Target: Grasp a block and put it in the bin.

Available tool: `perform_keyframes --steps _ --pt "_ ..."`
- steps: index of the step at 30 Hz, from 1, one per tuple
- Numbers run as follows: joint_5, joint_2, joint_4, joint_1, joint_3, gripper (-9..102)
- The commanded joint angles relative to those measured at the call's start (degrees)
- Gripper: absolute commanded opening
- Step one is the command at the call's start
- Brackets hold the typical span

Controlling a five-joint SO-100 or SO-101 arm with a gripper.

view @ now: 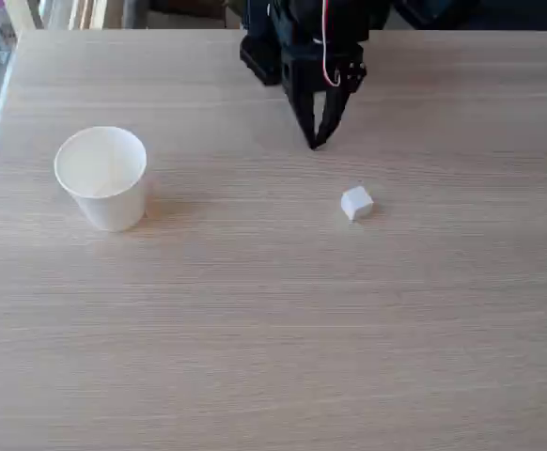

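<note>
A tiny white cube, the block point(356, 203), lies on the wooden table right of centre. The bin, a white paper cup point(101, 178), stands upright at the left with its mouth open upward. My black gripper point(316, 141) hangs from the arm at the top centre, pointing down at the table. Its fingertips meet in a point with nothing between them. The tips are a short way behind and slightly left of the block, not touching it.
The light wooden table point(273, 338) stretches wide in front of the block and cup. Its far edge runs along the top, with chair legs and dark objects beyond. The left table edge is near the cup.
</note>
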Motion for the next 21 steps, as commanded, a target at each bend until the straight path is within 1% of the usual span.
perform_keyframes --steps 1,16,21 --pt "2.20 0.26 -0.09 -0.26 0.79 0" --pt "1.49 0.26 -0.09 0.62 0.79 1" --pt "-2.20 0.18 0.00 3.96 0.70 11"
